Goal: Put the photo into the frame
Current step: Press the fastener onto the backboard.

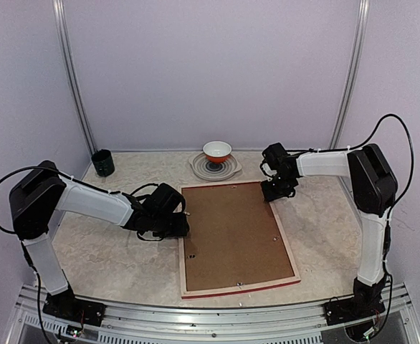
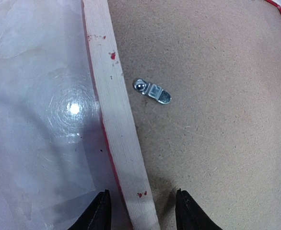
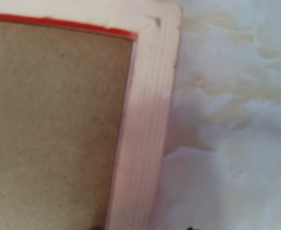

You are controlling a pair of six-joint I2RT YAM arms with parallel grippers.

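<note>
Lying face down at the middle of the bench [image 1: 110, 251], the frame [image 1: 239, 288] is a large rectangle, turned slightly so its long sides run from 12 toward 5 o'clock. Its back rails are pale, straight-grained wood, flecked with red paint, and a thin glossy red lip shows along the edges. Inside the rails sits a flat brown backing board [image 1: 231, 233] with a dull, fibrous surface. A small silvery metal turn clip [image 2: 152, 91] rests on the board just inside the 9 o'clock rail.

The left gripper [image 1: 175, 223] hangs over that 9 o'clock rail. Its dark fingers [image 2: 99, 213] stand moderately apart astride the wood, with a gap on either side and nothing held. The right gripper [image 1: 274, 192] is at the frame's 1 o'clock corner. In the blurred right wrist view only slivers of its fingertips show, either side of the rail, so I cannot tell whether they press on it.

The bench is smooth, pale, marbled and shiny. At 12 o'clock beyond the frame, a round bowl [image 1: 217, 150], white inside and red outside, stands on a ringed plate [image 1: 231, 170]. A dark cylindrical cup [image 1: 103, 163] stands at 10 o'clock.
</note>
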